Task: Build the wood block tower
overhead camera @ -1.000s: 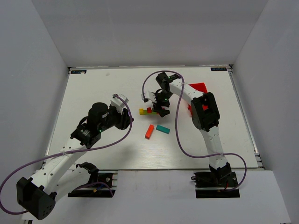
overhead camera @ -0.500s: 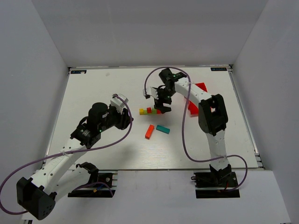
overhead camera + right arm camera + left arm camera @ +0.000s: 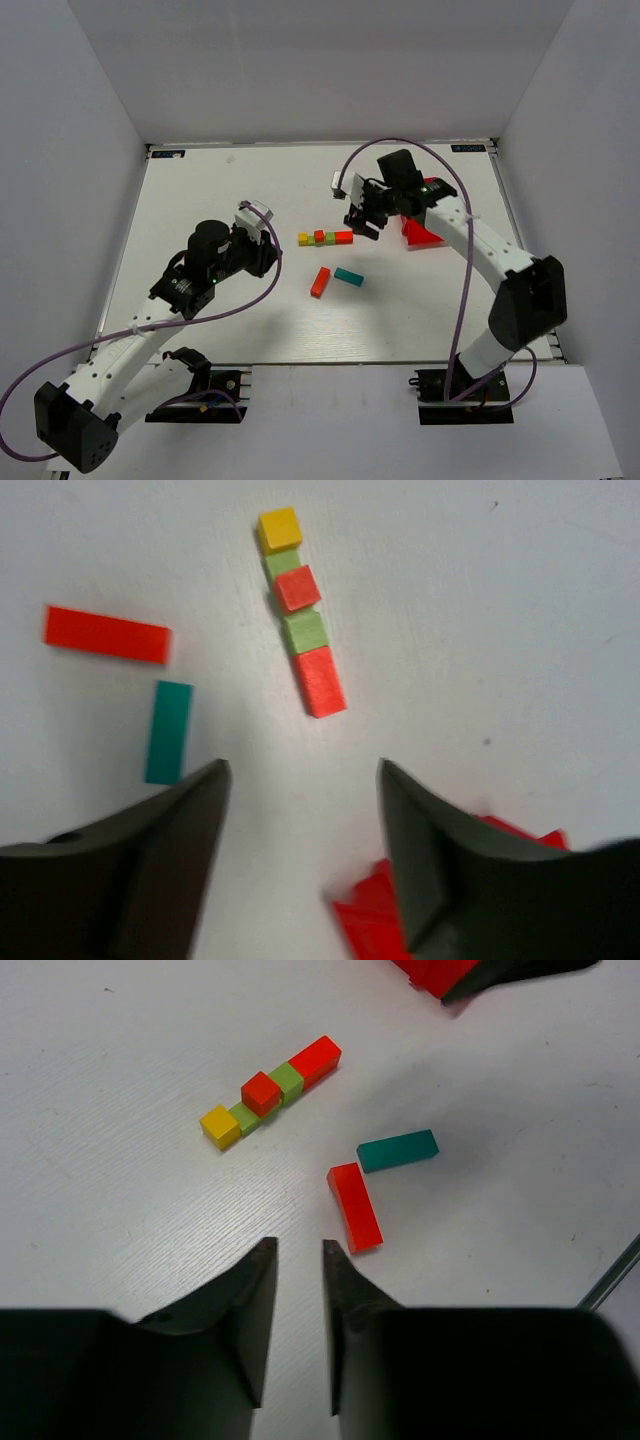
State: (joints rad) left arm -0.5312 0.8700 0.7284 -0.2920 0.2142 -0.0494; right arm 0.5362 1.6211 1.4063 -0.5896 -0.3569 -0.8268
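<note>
Near the middle of a white table (image 3: pixel 200 190), the wood block tower (image 3: pixel 325 237) lies as a short flat row: yellow cube, green, red (set slightly askew), green, then a longer red-orange block. Just in front of the row, apart from it, an orange bar (image 3: pixel 320 282) and a teal bar (image 3: pixel 349 277) lie loose, their near ends almost meeting. The right gripper (image 3: pixel 303 770) hovers between the row and a red bin (image 3: pixel 422 232), its fingers spread wide and holding nothing. The left gripper (image 3: pixel 297 1250) hangs well left of the blocks, its fingers drawn close with a narrow gap, also holding nothing.
</note>
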